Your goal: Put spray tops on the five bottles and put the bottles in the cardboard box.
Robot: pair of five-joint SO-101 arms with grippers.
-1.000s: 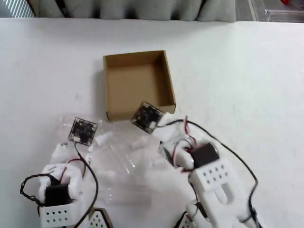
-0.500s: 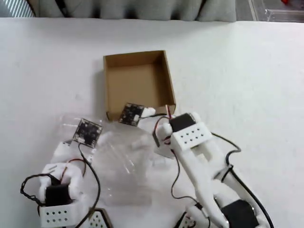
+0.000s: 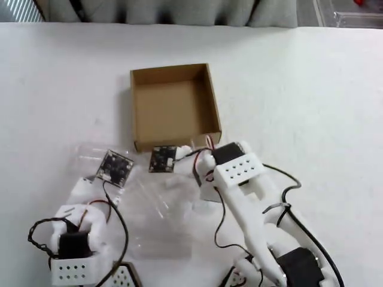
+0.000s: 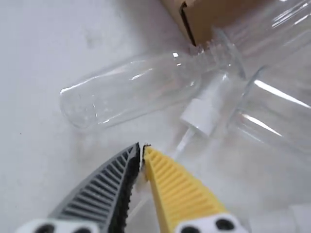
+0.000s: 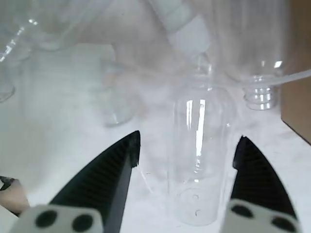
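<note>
Several clear bottles (image 4: 131, 90) lie by the cardboard box (image 3: 213, 104); left pincer (image 4: 141, 148) closed, right pincer (image 5: 188, 141) open astride one.

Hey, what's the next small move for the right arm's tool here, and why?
Probably close the right tool on the clear plastic bottle. The tool is open, with its black fingers on either side of that bottle. The bottle lies on the white table with nothing between it and the fingers, so a grip looks ready.
</note>
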